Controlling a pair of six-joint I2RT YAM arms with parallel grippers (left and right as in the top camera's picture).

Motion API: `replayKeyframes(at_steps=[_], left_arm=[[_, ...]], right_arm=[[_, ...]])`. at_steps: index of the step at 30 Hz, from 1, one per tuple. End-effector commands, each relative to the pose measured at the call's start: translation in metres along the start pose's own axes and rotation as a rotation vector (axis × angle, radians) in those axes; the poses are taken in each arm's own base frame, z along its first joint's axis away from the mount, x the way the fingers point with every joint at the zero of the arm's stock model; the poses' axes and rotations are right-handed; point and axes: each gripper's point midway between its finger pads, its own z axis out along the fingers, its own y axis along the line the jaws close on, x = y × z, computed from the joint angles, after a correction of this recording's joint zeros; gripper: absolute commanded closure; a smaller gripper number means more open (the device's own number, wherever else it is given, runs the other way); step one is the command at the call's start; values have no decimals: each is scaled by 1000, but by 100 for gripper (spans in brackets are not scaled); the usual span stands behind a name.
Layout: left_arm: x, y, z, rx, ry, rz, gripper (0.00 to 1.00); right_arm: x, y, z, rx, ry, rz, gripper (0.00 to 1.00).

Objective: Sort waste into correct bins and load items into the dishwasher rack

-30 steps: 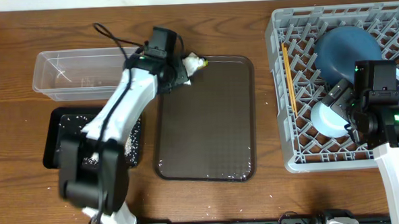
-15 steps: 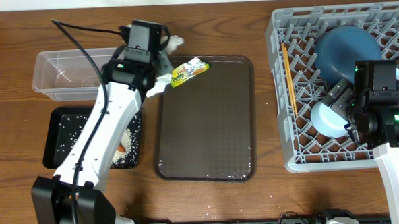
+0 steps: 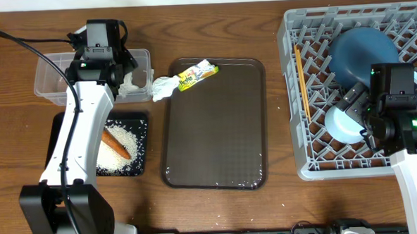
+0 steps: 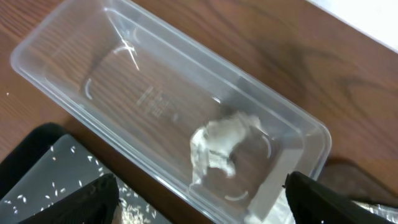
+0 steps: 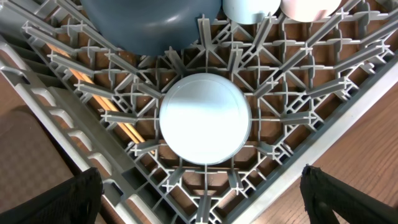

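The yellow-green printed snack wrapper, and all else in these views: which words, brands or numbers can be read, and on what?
Yellow-green printed snack wrapper, at the rim of the dark brown serving tray: printed, but too small and blurred to read.
Clear plastic rectangular tub: a faint moulded mark on its floor, not legible.
No other text is visible.

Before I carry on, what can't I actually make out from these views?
Light blue cup and white cup: cut by the right wrist view's top edge; under the right arm overhead.
Black tray: part covered by the left arm overhead.
Dishwasher rack: right side cut by the overhead frame edge.
Snack wrapper: print too small to read overhead.
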Motion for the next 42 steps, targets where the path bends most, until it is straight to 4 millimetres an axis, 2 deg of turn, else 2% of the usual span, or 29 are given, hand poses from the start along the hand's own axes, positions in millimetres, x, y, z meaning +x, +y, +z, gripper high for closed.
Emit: replayKeyframes(at_steps=[1, 8, 12, 18, 22, 26, 29, 33, 37, 42], left_arm=[[18, -19, 2, 103, 90, 18, 11], [70, -82, -24, 454, 345, 43, 11], [87, -99, -29, 459, 356, 104, 11], [117, -120, -18, 440, 331, 333, 12], [122, -120, 8, 356, 277, 462, 12], [119, -119, 38, 274, 220, 501, 12], [119, -118, 53, 243, 193, 572, 12], [124, -117, 63, 231, 192, 643, 12], [129, -116, 67, 226, 206, 649, 17], [135, -116, 70, 221, 220, 658, 17]], right_arm=[[-6, 0, -5, -3, -22, -4, 1], [-6, 0, -5, -3, -22, -4, 1], [-6, 0, -5, -3, -22, -4, 1], [-6, 0, -5, -3, -21, -5, 1], [-6, 0, -5, -3, -22, -4, 1], [-6, 0, -5, -3, -22, -4, 1], [-6, 0, -5, -3, -22, -4, 1], [-6, 0, -5, -3, -22, -4, 1], [-6, 0, -5, -3, -22, -4, 1], [-6, 0, -5, -3, -22, -4, 1]])
